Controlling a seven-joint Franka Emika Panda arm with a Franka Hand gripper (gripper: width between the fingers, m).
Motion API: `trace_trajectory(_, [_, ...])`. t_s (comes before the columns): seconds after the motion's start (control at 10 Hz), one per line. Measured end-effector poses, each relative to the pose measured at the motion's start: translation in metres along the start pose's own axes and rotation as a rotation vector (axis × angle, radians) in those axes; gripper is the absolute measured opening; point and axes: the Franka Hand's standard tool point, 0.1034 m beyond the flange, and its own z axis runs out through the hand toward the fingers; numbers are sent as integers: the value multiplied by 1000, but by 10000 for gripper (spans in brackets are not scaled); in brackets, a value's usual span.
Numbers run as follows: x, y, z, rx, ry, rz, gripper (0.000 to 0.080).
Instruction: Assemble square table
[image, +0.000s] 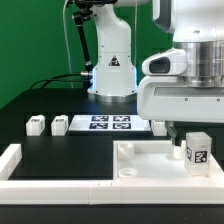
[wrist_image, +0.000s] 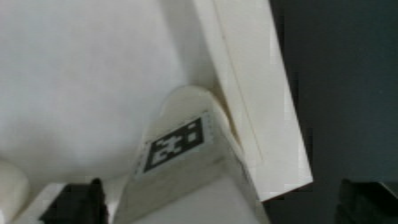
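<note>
The square table slab (image: 150, 160) lies below the gripper (image: 178, 132), whose fingers (wrist_image: 80, 200) are spread wide and hold nothing. A tagged leg (image: 197, 150) stands just beside them. Three smaller legs (image: 36, 124) sit well apart.

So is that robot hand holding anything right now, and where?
Nothing: the gripper stands open over the white tagged leg on the square tabletop, gripping neither.

Your exterior view sits low and close, facing across the black table (image: 60, 145) toward the arm's base (image: 112, 70). Your wrist view looks down from very near. Both share the tagged leg (image: 197, 152) and the white square tabletop (image: 145, 162).
</note>
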Motion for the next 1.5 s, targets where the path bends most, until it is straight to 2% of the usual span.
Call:
trace_trajectory(0.2, [-1,-1,0,6,-4,137,648])
trace_trajectory(0.5, [-1,-1,0,6,-4,140,648])
trace_trajectory(0.7, [-1,3,1,-1,-9,143,400])
trace_trajectory(1.2, [0,5,1,-3,-9,165,400])
trace_trajectory(1.3, [-1,5,1,-3,-11,252,400])
trace_trajectory(1.5, [-2,3,1,-4,-12,596,400])
